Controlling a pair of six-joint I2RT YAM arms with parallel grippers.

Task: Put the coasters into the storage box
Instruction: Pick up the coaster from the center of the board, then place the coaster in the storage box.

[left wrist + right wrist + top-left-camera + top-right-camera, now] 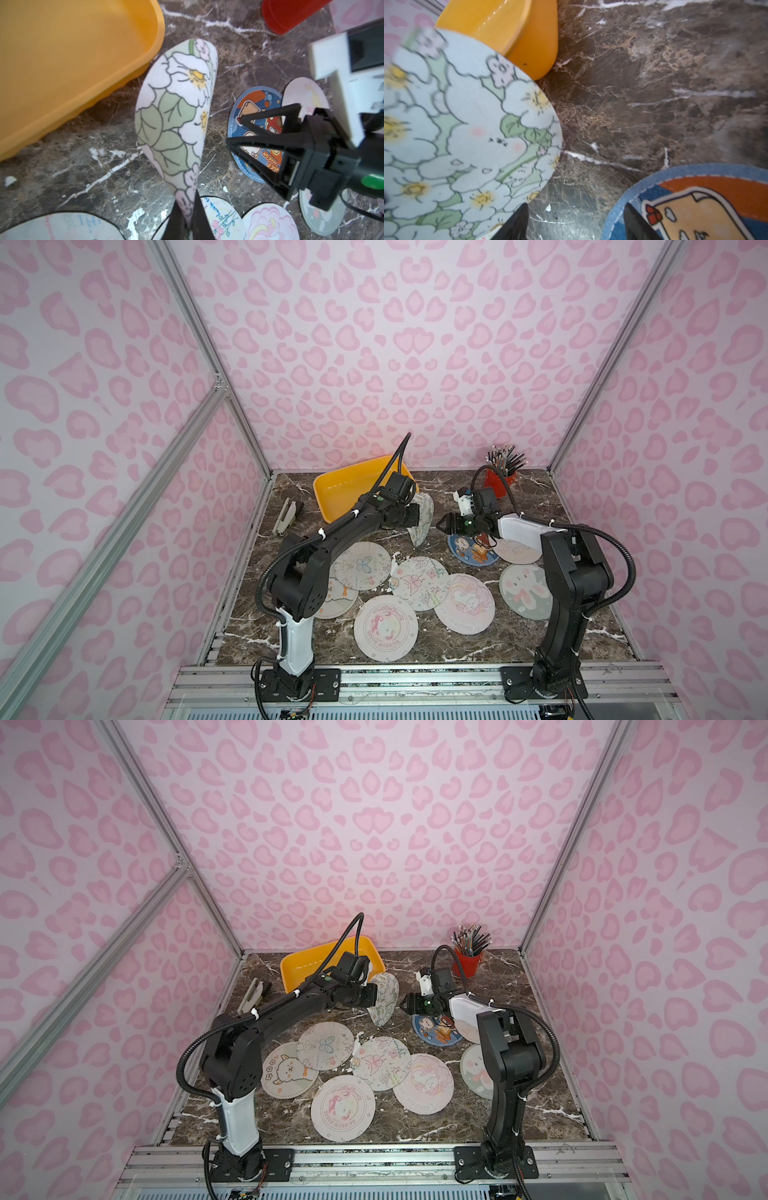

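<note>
Pale floral coaster (174, 116) curls, so probably light and floppy; left end effector (188, 205) pinches its rim beside the storage box (345, 489), near worktop's (519, 635) far edge. Right end effector (441, 525) open, empty.

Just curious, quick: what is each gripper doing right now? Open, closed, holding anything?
Left gripper: closed, pinching the floral coaster by its edge.
Right gripper: open, holding nothing.
</note>
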